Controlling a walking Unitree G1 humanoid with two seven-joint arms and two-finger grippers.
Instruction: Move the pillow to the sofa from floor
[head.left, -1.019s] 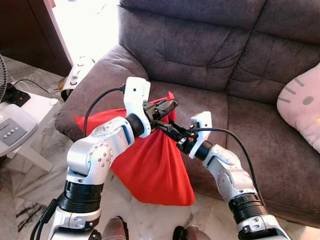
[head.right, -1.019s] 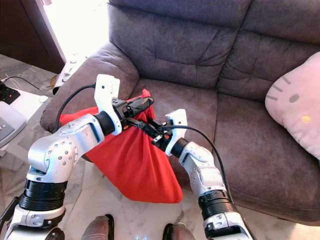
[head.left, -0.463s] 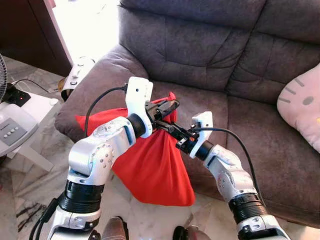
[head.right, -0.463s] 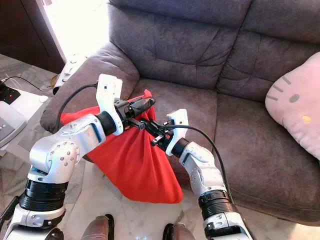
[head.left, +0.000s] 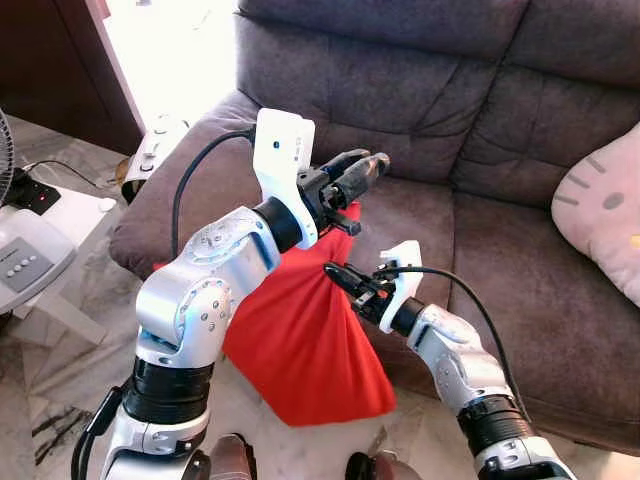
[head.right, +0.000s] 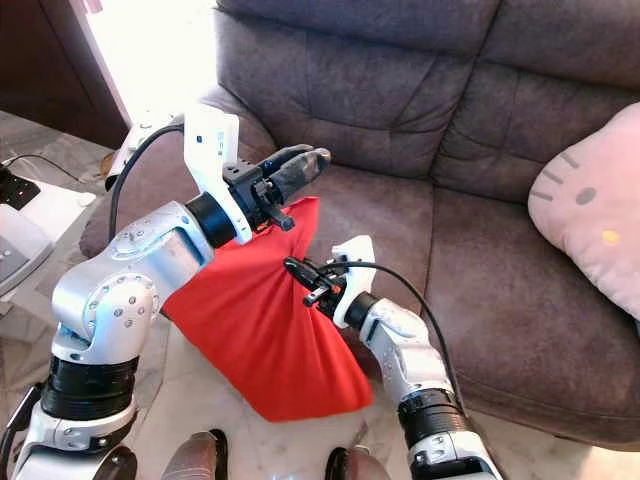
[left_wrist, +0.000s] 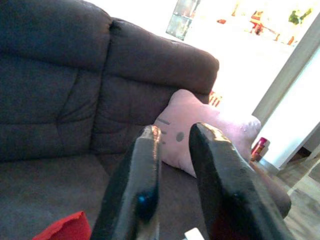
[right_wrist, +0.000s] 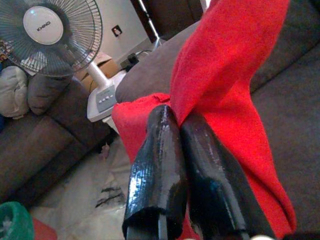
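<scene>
My right gripper (head.right: 296, 269) is pinched tight on a fold of the red pillow (head.right: 262, 330), which hangs against the front edge of the brown sofa (head.right: 420, 130), above the floor. My right forearm reaches up and leftward. My left gripper (head.left: 368, 166), fingers slightly parted and holding nothing, is raised above the pillow's top corner, pointing toward the pink cushion (head.left: 600, 205).

Small brand word on the fan (right_wrist: 44, 31) hub badge, upper left of the right wrist view, too small to read, no other text legible
</scene>
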